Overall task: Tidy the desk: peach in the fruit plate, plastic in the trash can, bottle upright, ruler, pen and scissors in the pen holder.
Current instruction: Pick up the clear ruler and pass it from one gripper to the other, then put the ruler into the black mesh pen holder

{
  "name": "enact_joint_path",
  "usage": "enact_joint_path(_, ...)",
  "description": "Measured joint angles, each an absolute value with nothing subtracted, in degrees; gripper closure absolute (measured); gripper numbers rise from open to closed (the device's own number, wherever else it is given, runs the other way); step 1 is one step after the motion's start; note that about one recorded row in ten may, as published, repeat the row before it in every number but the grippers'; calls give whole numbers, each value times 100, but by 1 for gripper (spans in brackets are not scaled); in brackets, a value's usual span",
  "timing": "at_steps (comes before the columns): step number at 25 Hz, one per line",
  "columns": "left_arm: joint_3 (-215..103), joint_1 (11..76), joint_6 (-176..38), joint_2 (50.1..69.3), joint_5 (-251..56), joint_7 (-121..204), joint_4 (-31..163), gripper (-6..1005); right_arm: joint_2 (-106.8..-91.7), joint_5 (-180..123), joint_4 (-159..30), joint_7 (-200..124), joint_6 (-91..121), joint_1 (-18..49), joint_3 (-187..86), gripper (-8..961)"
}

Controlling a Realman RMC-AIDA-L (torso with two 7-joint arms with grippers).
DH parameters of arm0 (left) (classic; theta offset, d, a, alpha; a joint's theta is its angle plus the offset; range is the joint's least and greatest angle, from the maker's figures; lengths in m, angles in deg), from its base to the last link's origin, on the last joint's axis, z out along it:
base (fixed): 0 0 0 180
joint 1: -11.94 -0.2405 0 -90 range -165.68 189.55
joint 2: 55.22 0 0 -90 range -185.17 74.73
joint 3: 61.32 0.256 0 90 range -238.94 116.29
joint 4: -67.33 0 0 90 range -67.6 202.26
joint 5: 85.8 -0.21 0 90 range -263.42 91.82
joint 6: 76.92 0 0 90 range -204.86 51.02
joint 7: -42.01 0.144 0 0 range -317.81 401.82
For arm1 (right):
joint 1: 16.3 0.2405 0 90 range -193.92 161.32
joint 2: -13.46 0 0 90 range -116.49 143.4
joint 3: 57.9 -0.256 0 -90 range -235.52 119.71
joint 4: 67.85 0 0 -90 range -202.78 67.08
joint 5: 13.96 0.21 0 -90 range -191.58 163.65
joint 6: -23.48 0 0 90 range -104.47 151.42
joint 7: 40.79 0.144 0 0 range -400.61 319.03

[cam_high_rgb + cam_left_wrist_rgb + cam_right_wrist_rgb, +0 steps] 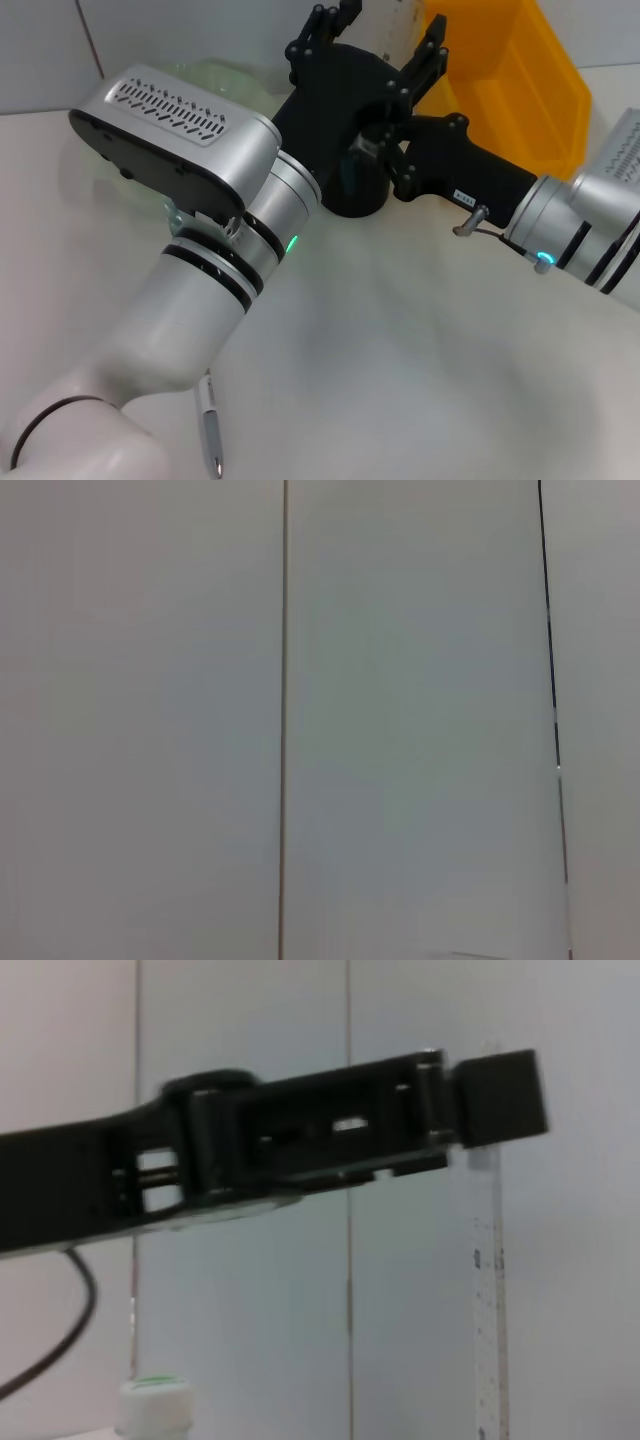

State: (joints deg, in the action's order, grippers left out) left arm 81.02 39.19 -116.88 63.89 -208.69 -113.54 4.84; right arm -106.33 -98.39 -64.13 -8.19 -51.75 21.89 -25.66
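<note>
The black pen holder stands mid-table, partly hidden behind my arms. Just above it is my right gripper, reaching in from the right. The right wrist view shows my left gripper at the top of a clear ruler, which my right gripper holds upright from lower down. My left gripper is raised beyond the holder, fingers spread and empty. A silver pen lies at the near edge under my left arm. A bottle with a white cap stands upright. Peach, plastic and scissors are out of view.
A pale green fruit plate sits at the back left, mostly behind my left arm. A yellow bin stands at the back right. The left wrist view shows only a plain panelled wall.
</note>
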Motion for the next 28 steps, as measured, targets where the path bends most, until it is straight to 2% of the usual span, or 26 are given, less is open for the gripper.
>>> enact_joint_path(4, 8107, 3856, -11582, 6345, -20869, -11394, 323, 277, -10617, -9578, -6365, -811, -5155, 2178, -2565, 932)
enact_joint_path(8, 7785, 3573, -10331, 6215, -21037, -11645, -344, 137, -10592, -9449, -6203, -702, -5095, 2207, -2564, 931)
enact_joint_path(15, 6807, 2604, -8377, 6056, -21148, -11711, -2040, 141, -10587, -9444, -5938, -449, -4995, 2233, -2564, 927)
enact_joint_path(18, 6180, 2449, -7276, 6043, -20924, -11753, -2605, 142, -10584, -9442, -5891, -419, -4939, 2229, -2545, 926)
enact_joint_path(21, 5651, 2443, -6389, 6065, -20562, -11693, -2830, 144, -10582, -9444, -5849, -415, -4920, 2226, -2515, 924)
enact_joint_path(22, 5028, 2497, -5445, 6113, -19919, -11256, -2876, 145, -10582, -9447, -5847, -414, -4910, 2226, -2513, 924)
enact_joint_path(26, 4253, 2510, -4583, 6248, -19054, -10179, -2732, 147, -10574, -9460, -5834, -401, -4890, 2252, -2509, 922)
enact_joint_path(27, 3530, 2512, -3670, 6345, -17800, -8413, -2356, 148, -10572, -9478, -5814, -342, -4865, 2277, -2502, 922)
enact_joint_path(28, 3530, 2512, -3670, 6345, -17800, -8413, -2356, 149, -10572, -9478, -5814, -342, -4865, 2277, -2502, 921)
